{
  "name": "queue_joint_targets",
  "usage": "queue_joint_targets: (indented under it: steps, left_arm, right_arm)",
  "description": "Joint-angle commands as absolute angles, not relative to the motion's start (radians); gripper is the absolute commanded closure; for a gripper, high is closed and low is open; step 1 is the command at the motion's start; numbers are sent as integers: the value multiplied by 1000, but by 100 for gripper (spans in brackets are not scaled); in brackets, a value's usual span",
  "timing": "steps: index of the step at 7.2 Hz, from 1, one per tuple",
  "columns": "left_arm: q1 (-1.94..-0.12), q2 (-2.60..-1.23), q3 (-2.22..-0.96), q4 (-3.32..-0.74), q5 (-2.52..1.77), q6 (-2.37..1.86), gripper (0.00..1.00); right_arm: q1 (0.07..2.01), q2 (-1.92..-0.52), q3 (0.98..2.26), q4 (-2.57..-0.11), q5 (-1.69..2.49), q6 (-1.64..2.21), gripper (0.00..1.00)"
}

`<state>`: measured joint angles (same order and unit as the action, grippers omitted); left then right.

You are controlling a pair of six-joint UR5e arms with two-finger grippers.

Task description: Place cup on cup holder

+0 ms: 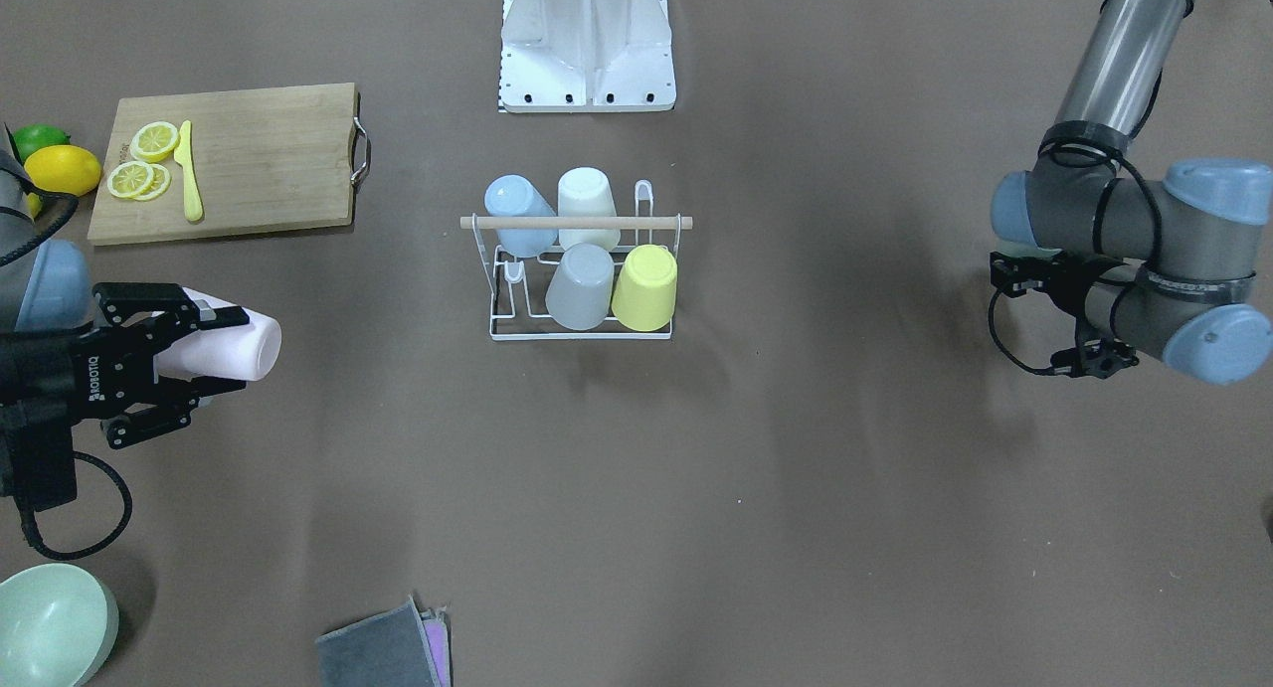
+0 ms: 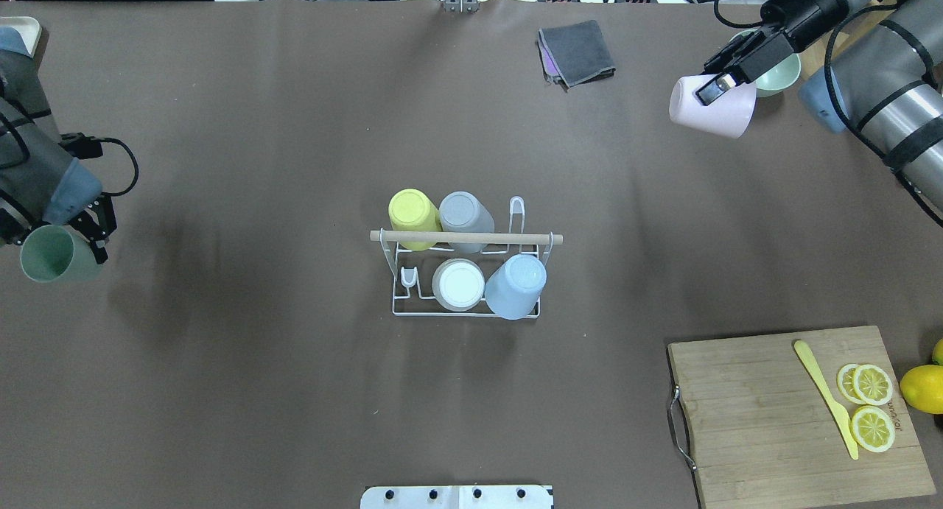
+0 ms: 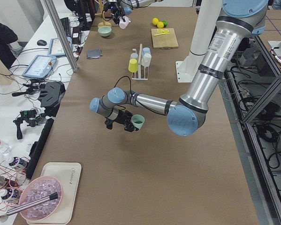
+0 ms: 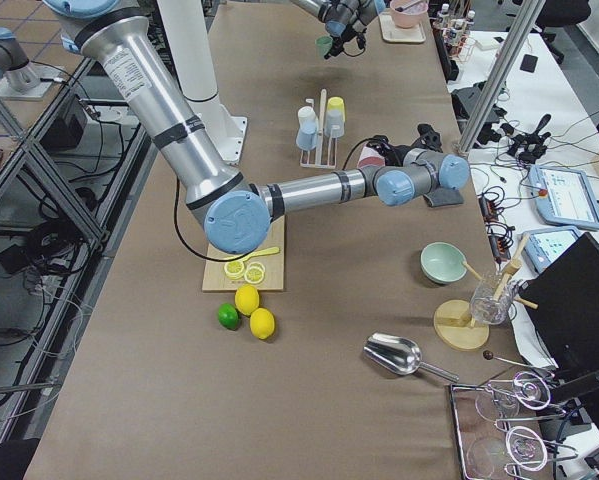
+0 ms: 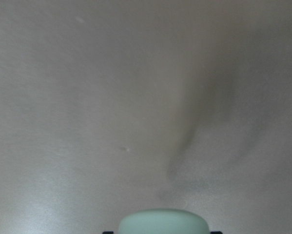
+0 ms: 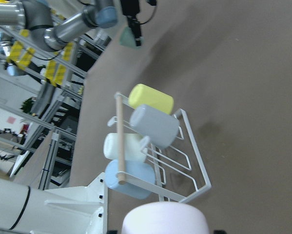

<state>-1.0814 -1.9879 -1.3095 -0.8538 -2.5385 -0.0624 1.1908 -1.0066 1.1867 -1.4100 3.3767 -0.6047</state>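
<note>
Cup holder [image 2: 465, 237] stands mid-table, wooden rod across its top. 4 cups sit upside down on its prongs: yellow cup [image 2: 412, 213] and grey cup [image 2: 464, 213] in the far row, white cup [image 2: 458, 283] and blue cup [image 2: 516, 286] in the near row. 2 prongs are bare, 1 at the far row's right end [image 2: 517, 207] and 1 at the near row's left end [image 2: 409, 277].

Right gripper [image 2: 718, 89]: at the far right of the table, fingers closed onto the pink cup [image 2: 713, 107]. The cup is carried clear of the surface, lying about on its side, well apart from the holder. The right wrist view looks over the cup's pale end toward the rack.

Left gripper [image 2: 92, 236]: at the table's left edge, closed on the green cup [image 2: 51, 253]. The cup is tipped, its mouth showing to the overhead camera, and it is off the table, also well apart from the holder. The left wrist view shows only the cup's edge at the bottom of the frame and bare brown table.

Other items: a mint bowl [image 2: 781, 78] just behind the pink cup; a grey cloth [image 2: 578, 51] at the far edge; a cutting board [image 2: 766, 420] near right, with lemon slices [image 2: 873, 384] and a yellow knife [image 2: 825, 395] on it; a whole lemon [image 2: 922, 388] beside the board, and a lime [image 1: 40, 137] next to it.
</note>
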Motion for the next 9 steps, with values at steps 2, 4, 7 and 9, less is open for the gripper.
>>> queue_joint_targets:
  steps: [2,4,7,9]
  left_arm:
    - [-1237,-1997,-1299,-1128,-2543,-182,100]
    - [-1290,-2026,-1266,-1260,-2540,-215,100]
    - [-1383,-2092,-1281,-1491,-2537,-473,100]
    - [-1431,-2068,-1301,-1941,-2530,-772,100]
  right_arm:
    - [1209,-1080,1152,-1411,3641,-1121,70]
    - [1201,-1080,1118,-1413,3807,-1314,69]
    - [1076,-1091,1060,-1402,4008,-1718,69]
    - [988,-1062,1025,-1404,4071,-1897,69]
